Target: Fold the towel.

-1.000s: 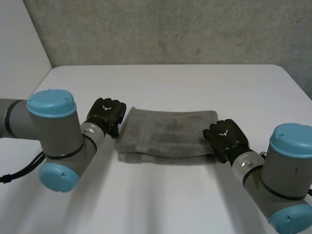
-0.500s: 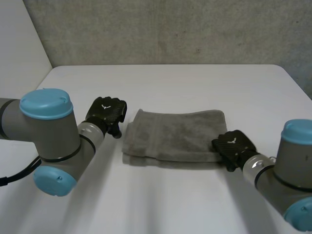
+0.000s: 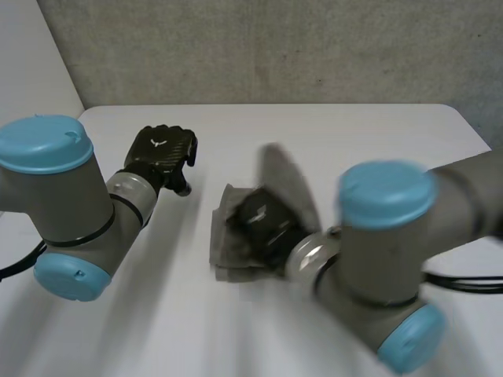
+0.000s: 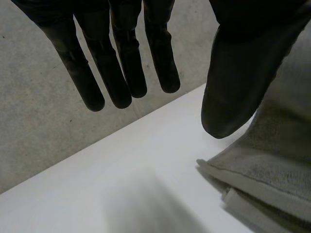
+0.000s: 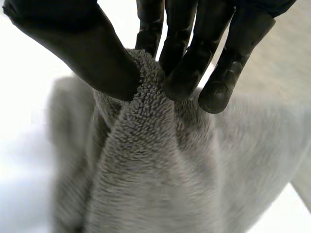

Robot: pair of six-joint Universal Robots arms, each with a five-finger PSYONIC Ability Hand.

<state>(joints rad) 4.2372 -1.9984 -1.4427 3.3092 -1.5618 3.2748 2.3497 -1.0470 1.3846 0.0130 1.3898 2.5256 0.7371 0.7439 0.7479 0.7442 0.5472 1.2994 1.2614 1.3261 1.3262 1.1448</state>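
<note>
Right now the right hand (image 5: pixel 194 43) has the towel (image 5: pixel 155 184) pinched: in its wrist view the thumb presses a ridge of grey terry against the fingers (image 5: pixel 182 77), which are drawn close together around it. Below the fingertips the cloth hangs bunched and then spreads wider away from them. One outer finger rests against the cloth beside the ridge without clamping it. In the head view this hand sits over the towel's middle; a flap of cloth stands up just beyond its fingers, while the rest lies in folded layers on the table (image 3: pixel 369 133) under the palm, one edge reaching out to the far side of the hand from its arm.

Meanwhile the left hand (image 4: pixel 121 73) holds nothing. Its fingers are straight and side by side, with the thumb set wide apart from them. Bare table lies under the fingertips and a grey wall (image 4: pixel 43 126) rises beyond them. A layered edge of the towel lies past the thumb tip. Seen from the head view, this hand is apart from the towel, with white table between its fingers and the nearest fold
</note>
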